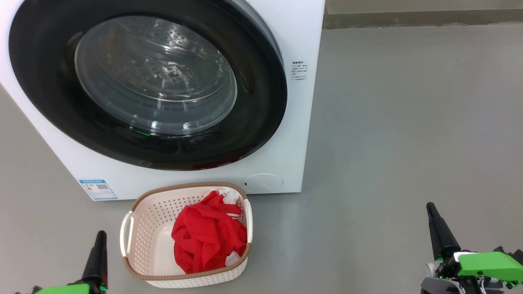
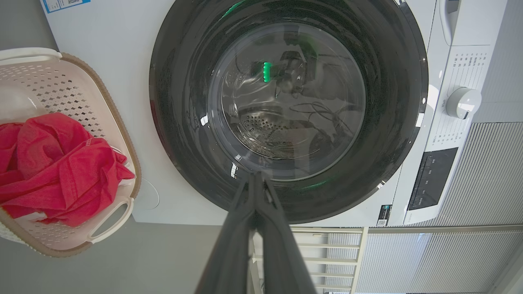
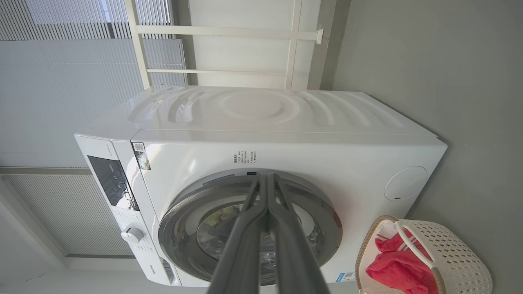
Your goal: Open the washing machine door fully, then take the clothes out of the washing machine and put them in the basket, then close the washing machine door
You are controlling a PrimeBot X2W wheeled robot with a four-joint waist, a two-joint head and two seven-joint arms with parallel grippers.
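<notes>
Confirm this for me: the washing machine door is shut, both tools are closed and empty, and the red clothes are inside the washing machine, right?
Not quite. The clothes lie in the basket in front of the washing machine, not inside it, as the head view shows. The washing machine door is shut, and the left tool and right tool are closed and empty.

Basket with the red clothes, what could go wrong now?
The red fabric clothes are heaped at one side of the cream perforated plastic basket, a white bit at its rim; a bump could spill them.
I cannot tell whether the round black-rimmed glass door has latched; it might swing open.
The shut left pincer hangs near the basket and could knock it.
</notes>
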